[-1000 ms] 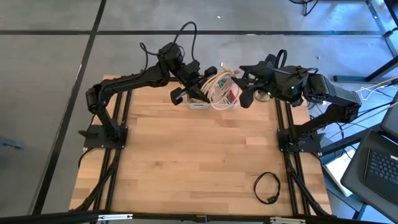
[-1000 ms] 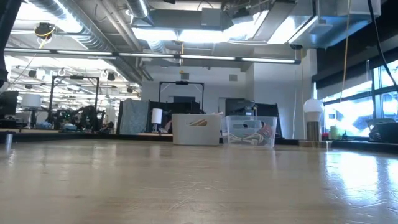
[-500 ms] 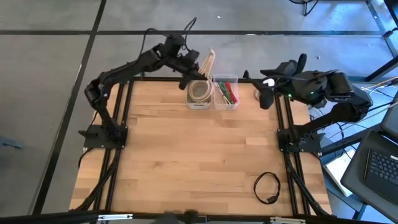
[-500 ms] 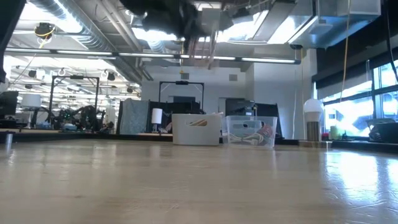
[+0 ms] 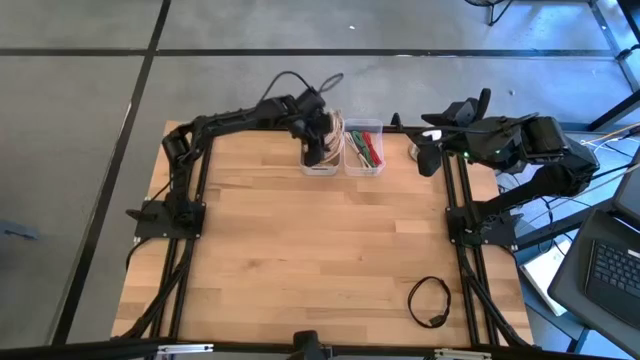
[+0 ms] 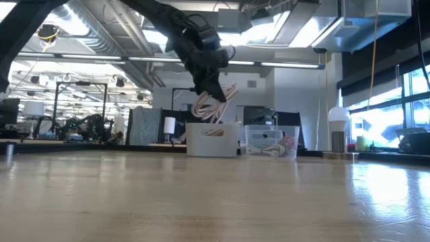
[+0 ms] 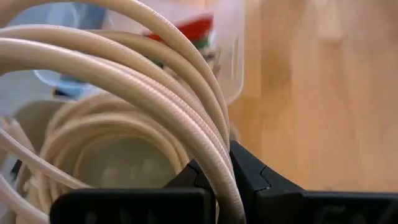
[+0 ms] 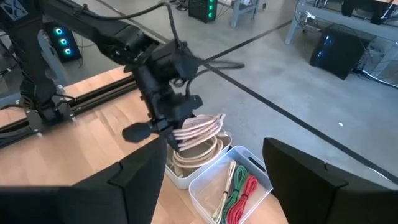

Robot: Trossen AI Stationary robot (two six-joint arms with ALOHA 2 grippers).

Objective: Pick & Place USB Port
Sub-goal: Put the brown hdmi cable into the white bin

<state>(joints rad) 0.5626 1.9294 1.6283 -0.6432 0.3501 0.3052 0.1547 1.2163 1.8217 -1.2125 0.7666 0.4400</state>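
Observation:
My left gripper is at the table's far edge, above the white bin, and is shut on a coil of cream cables. More cream cable lies coiled inside that bin. A clear bin stands right of it and holds red and green cables. My right gripper waits open by the table's far right corner, clear of both bins. My left gripper pinches several strands of the cream coil between its two fingers. The fingers point down from above. The coil hangs in loops below them, just over the white bin's rim; whether it touches the bin I cannot tell.
A black cable loop lies on the wood near the table's near right corner. Both arm bases and rails run along the left and right edges. The middle of the wooden top is bare.
My left gripper brought the cream coil down over the white bin, where the coil now hangs lower. My right gripper drew back from the bins toward the table's right edge and has stayed there.

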